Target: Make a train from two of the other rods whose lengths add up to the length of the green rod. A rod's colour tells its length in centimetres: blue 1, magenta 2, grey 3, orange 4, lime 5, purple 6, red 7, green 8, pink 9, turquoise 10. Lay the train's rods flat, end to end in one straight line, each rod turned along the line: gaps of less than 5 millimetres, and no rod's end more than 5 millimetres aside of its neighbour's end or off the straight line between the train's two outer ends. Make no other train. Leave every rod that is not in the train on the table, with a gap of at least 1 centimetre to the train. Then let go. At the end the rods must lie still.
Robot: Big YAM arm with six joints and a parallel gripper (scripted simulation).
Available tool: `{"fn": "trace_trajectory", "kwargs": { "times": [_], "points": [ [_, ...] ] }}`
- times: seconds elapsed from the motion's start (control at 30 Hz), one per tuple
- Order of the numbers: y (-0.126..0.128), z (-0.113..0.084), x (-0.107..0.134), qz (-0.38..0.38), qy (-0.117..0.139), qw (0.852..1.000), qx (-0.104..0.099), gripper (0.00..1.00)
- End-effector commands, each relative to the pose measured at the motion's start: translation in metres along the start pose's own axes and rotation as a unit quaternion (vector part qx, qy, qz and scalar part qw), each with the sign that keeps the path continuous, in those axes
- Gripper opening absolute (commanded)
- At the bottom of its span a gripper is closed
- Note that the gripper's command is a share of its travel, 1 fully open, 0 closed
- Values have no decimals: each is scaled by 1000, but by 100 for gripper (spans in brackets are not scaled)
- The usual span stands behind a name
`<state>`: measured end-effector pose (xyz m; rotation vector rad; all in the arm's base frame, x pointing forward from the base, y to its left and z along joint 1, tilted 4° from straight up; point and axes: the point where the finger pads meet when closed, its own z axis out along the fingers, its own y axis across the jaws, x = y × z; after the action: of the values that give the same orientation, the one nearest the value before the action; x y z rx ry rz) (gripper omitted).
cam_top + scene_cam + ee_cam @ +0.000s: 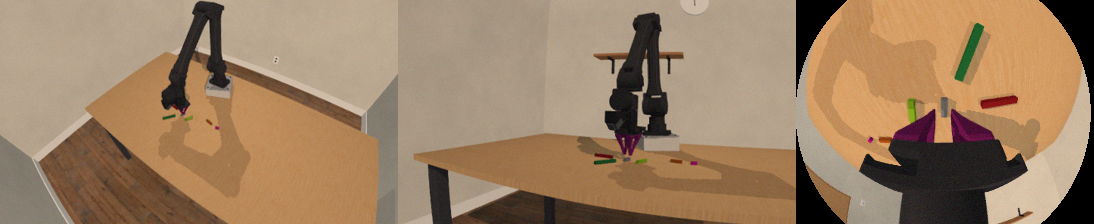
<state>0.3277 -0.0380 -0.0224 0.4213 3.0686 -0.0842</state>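
The green rod [169,116] [604,161] [969,52] lies on the table. The grey rod [626,159] [944,102] lies just below my gripper [183,112] [627,154] [943,112], whose fingers stand partly open, empty, one towards each side of it. The lime rod [188,118] [641,161] [912,110] lies beside the grey rod, roughly parallel, with a gap. The red rod [604,155] [999,102] lies apart on the other side, partly hidden by the gripper in the top view. No rods touch.
The orange rod [209,122] [676,161] [885,140] and the small magenta rod [217,128] [694,163] [870,140] lie beyond the lime rod, near each other with a gap. The arm's pale base [219,91] [660,143] stands behind the rods.
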Motion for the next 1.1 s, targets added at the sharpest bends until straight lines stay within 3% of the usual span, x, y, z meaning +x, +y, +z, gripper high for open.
{"fn": "trace_trajectory", "kwargs": {
  "times": [0.0,0.5,0.63,0.67,0.77,1.07],
  "points": [
    [-4,2,-7,5,-5,1000,1,22],
    [-5,4,0,4,0,1000,2,22],
    [-5,0,-2,4,-7,1000,1,22],
    [-3,-10,-18,5,-25,1000,-2,22],
    [-6,-6,-2,4,-14,1000,0,22],
    [-5,-5,-6,3,-14,1000,0,22]
  ]
}}
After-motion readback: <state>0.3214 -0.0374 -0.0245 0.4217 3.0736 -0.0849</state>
